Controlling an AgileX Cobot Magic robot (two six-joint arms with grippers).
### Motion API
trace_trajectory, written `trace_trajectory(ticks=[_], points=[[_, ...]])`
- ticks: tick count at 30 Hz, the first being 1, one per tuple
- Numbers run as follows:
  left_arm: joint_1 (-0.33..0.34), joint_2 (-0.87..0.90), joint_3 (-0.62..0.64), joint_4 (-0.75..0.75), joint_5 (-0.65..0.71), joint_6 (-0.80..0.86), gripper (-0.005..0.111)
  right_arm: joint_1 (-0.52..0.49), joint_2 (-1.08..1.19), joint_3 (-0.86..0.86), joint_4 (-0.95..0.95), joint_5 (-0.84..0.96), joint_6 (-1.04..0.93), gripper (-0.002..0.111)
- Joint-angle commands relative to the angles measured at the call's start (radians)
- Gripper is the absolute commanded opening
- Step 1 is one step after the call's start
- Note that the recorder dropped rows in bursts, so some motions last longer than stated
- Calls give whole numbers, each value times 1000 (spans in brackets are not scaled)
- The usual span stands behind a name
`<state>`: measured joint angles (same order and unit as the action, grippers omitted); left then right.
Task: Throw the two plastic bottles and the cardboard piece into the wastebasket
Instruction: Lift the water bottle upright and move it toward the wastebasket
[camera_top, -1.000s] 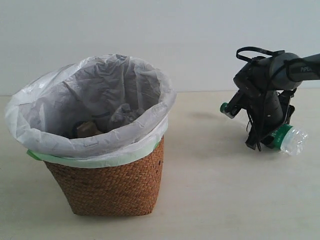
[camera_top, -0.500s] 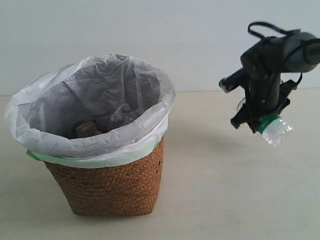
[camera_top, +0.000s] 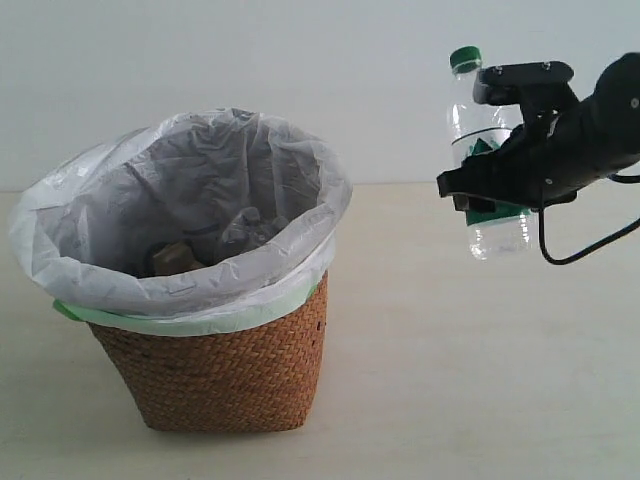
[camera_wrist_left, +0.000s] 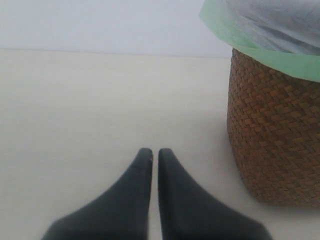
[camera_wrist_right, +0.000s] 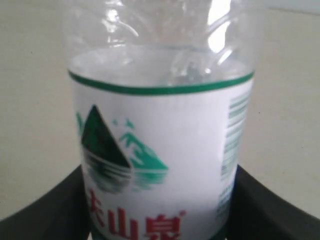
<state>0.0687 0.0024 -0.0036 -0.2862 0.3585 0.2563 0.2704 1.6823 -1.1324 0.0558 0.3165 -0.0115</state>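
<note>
My right gripper (camera_top: 488, 190) is shut on the clear plastic bottle (camera_top: 478, 125) with the green cap and green-white label. It holds the bottle upright in the air, cap up, to the right of the wastebasket (camera_top: 225, 365) and about level with its rim. In the right wrist view the bottle's label (camera_wrist_right: 160, 165) fills the frame, with a dark finger (camera_wrist_right: 47, 212) on each side of it. Inside the white bag lie a crumpled clear thing (camera_top: 247, 230) and a brownish thing (camera_top: 175, 258); I cannot tell what they are. My left gripper (camera_wrist_left: 151, 153) is shut and empty, low over the table beside the wastebasket (camera_wrist_left: 272, 140).
The pale table top (camera_top: 450, 380) stretches between the basket and the right arm. A black cable (camera_top: 590, 250) loops below the right arm. A plain light wall stands behind.
The right arm has lifted the green-capped bottle off the table and swung it from lying on its side to upright, up and slightly toward the basket.
</note>
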Motion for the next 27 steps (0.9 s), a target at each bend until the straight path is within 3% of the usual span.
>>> trace_trajectory(ticks=[1,5,11,17,21,27], points=[[3,-2,4,3,1,5,4,30,-160,2,31,-90,37,0],[3,-2,4,3,1,5,4,155,-316,-38,43,-109,26,0],[3,-2,4,3,1,5,4,314,-344,-55,129,-116,34,0],[3,-2,4,3,1,5,4,517,-356,-71,223,-186,-87,0],[3,-2,4,3,1,5,4,483,-369,-78,223,-144,-75,0],[3,-2,4,3,1,5,4,236,-374,-78,134,14,-19,0]])
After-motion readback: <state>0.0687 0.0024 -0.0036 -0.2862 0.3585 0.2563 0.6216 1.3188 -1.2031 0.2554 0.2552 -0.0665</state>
